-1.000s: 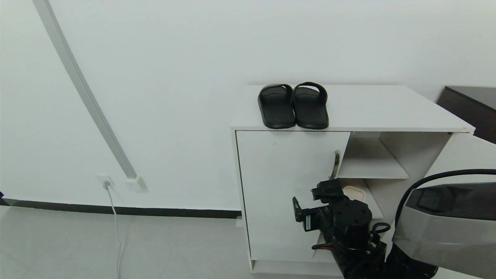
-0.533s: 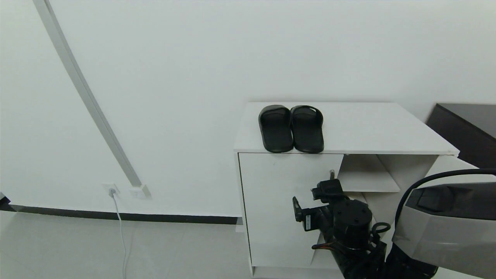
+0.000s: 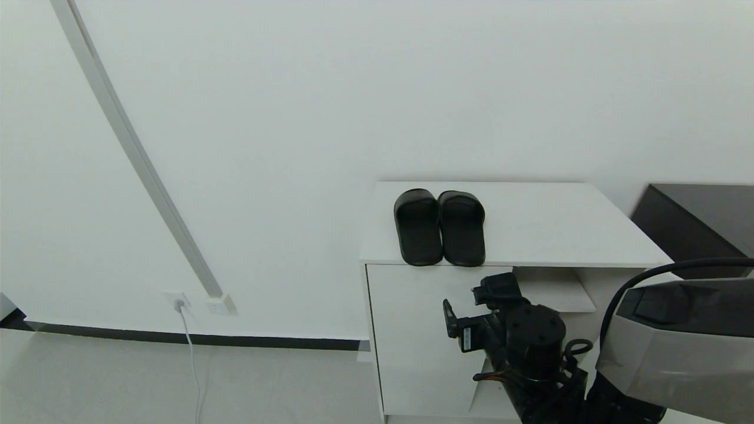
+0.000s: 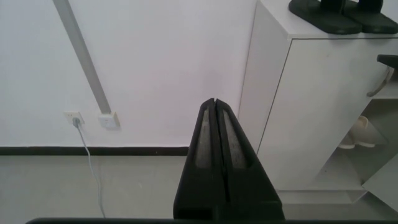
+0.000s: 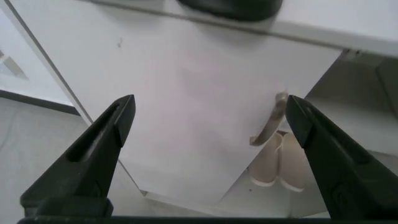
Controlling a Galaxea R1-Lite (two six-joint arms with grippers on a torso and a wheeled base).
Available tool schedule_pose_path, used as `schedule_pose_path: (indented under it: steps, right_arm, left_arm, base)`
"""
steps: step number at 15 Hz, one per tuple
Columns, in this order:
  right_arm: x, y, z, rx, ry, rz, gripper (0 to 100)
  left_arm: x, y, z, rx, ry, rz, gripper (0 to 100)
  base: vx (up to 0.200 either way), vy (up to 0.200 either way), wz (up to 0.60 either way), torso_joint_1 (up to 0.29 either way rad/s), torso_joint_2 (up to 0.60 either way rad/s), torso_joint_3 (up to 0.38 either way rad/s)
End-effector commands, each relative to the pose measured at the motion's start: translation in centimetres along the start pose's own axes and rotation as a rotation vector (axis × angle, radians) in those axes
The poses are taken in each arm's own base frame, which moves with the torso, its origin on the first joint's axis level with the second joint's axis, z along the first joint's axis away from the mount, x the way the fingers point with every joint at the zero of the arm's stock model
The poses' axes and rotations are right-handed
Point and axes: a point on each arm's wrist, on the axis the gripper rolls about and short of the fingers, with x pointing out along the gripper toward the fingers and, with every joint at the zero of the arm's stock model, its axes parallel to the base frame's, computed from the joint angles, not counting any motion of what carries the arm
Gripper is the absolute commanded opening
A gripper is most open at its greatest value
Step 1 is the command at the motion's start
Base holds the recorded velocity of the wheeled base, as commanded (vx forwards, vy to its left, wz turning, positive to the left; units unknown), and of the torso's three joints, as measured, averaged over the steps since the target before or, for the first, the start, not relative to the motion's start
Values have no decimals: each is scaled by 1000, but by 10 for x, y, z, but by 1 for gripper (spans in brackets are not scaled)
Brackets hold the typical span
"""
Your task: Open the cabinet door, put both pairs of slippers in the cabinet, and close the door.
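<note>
A pair of black slippers (image 3: 439, 227) lies side by side on top of the white cabinet (image 3: 548, 235), near its front left edge. The left door (image 3: 412, 330) is closed, and its metal handle (image 5: 271, 122) sits beside the open right half. A pair of white slippers (image 5: 280, 162) rests on a lower shelf inside. My right gripper (image 5: 208, 143) faces the closed door, open, with nothing between its fingers. My right arm (image 3: 524, 335) hangs in front of the cabinet. My left gripper (image 4: 214, 107) is shut and holds nothing, left of the cabinet.
A dark piece of furniture (image 3: 695, 224) stands to the right of the cabinet. On the wall to the left are a slanted cable duct (image 3: 135, 153) and a socket (image 3: 177, 304) with a white cable running to the floor.
The whole head picture has shifted: the cabinet and slippers sit lower in it, so the camera moved. My right arm keeps its place in the picture.
</note>
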Motion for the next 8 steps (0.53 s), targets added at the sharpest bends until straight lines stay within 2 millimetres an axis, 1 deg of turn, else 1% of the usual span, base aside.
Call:
schedule_pose_path:
  steps: [1, 4, 6, 7, 8]
  right_arm:
    - [0, 0, 0, -4, 1, 1, 100]
    - [0, 0, 3, -31, -10, 26, 100]
    - [0, 2, 4, -21, -28, 83, 100]
    - [2, 4, 10, -11, -47, 97, 100]
    - [7, 7, 26, 15, -92, 107, 100]
  left_arm:
    - [0, 0, 0, 0, 3, 1, 0]
    - [0, 0, 0, 0, 1, 1, 0]
    - [0, 0, 0, 0, 1, 1, 0]
    - [0, 0, 0, 0, 1, 1, 0]
    - [0, 0, 0, 0, 1, 1, 0]
  base:
    - [0, 0, 0, 203, -466, -251]
    - [0, 0, 0, 190, -396, -219]
    - [0, 0, 0, 49, -85, -51]
    - [0, 0, 0, 0, 0, 0]
    - [0, 0, 0, 0, 0, 0]
